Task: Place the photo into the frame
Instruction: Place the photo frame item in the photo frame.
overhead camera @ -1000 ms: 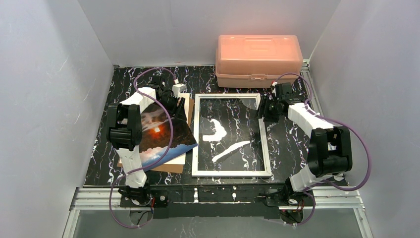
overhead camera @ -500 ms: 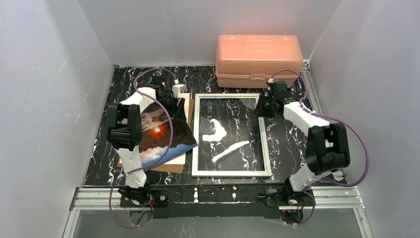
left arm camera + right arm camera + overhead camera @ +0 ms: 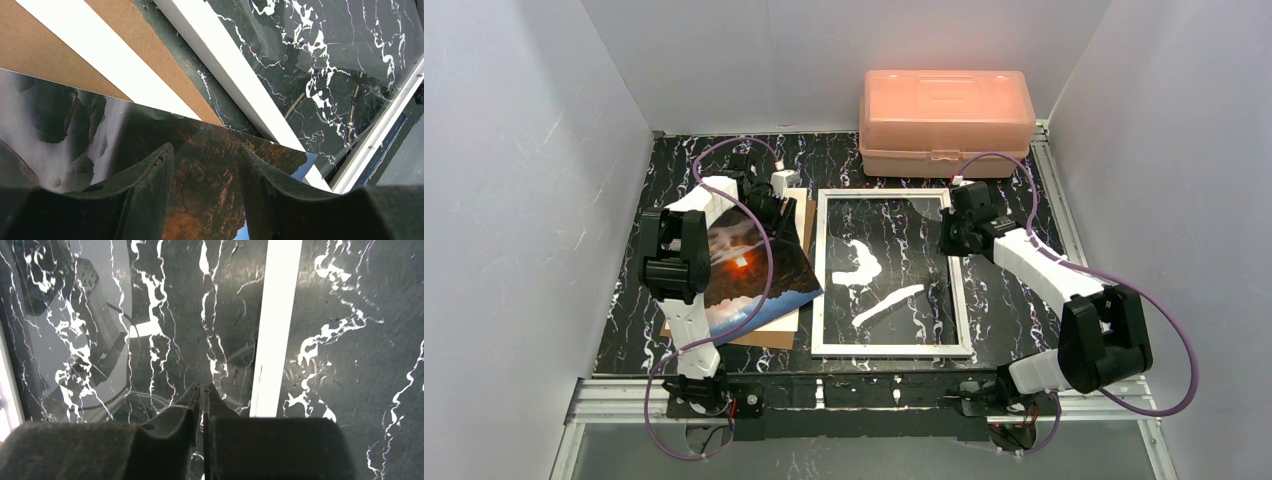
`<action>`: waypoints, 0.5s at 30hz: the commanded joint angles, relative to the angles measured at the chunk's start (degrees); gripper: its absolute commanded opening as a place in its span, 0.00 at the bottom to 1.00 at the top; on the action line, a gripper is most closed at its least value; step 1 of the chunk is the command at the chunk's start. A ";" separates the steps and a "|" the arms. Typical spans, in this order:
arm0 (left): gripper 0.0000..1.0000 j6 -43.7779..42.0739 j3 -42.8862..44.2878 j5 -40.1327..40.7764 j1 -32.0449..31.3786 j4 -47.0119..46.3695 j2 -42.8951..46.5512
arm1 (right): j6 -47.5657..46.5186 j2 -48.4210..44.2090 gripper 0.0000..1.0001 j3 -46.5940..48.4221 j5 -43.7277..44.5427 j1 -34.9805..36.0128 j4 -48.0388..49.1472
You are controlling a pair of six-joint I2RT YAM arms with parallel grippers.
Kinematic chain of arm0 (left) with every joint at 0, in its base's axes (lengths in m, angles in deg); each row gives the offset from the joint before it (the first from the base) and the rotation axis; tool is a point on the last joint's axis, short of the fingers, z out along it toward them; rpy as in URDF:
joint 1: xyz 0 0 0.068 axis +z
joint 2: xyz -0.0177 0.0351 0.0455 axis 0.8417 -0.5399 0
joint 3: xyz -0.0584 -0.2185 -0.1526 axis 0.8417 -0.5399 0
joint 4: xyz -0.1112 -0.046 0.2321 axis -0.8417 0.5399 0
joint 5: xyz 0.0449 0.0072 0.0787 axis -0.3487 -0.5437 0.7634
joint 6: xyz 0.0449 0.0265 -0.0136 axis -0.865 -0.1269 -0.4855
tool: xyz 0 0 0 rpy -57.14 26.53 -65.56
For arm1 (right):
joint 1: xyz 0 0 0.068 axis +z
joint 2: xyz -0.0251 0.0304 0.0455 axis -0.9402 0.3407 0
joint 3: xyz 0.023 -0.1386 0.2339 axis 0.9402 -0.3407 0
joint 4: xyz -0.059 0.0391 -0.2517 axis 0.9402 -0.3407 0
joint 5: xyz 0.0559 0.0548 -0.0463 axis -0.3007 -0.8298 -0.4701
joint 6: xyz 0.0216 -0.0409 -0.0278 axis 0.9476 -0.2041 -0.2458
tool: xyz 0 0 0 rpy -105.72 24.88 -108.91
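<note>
The photo (image 3: 746,272), dark clouds with an orange glow, lies at the left on a brown backing board (image 3: 796,215). My left gripper (image 3: 771,207) stands over the photo's far part; in the left wrist view its fingers (image 3: 206,149) are apart, with the photo's surface (image 3: 100,125) showing between them. The frame (image 3: 957,290), white with a clear pane, lies flat mid-table. My right gripper (image 3: 948,236) hangs at the frame's far right edge. In the right wrist view its tips (image 3: 202,387) are together over the pane, just inside the white rail (image 3: 275,325), with nothing between them.
A pink plastic box (image 3: 944,120) stands at the back right, just behind the frame. A white sheet (image 3: 110,65) lies on the brown board (image 3: 40,50) under the photo. The frame's left rail (image 3: 225,65) runs close beside the board. Grey walls close in three sides.
My right gripper has closed its jaws and slid slightly nearer along the frame's right rail, its elbow swinging toward the near edge. The left arm and the photo have not moved.
</note>
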 commanded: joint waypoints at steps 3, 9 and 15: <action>0.47 -0.99 -0.85 -0.86 0.41 1.54 1.46 | 1.20 -2.14 0.24 -2.19 0.62 1.15 -4.71; 0.48 -2.05 -1.03 -0.92 0.33 1.46 1.32 | 1.97 -0.93 0.44 -2.74 -1.34 1.16 -2.82; 0.48 -4.51 -0.39 -0.90 0.06 1.61 0.93 | 1.27 -2.59 0.57 -2.07 -4.15 1.15 -6.85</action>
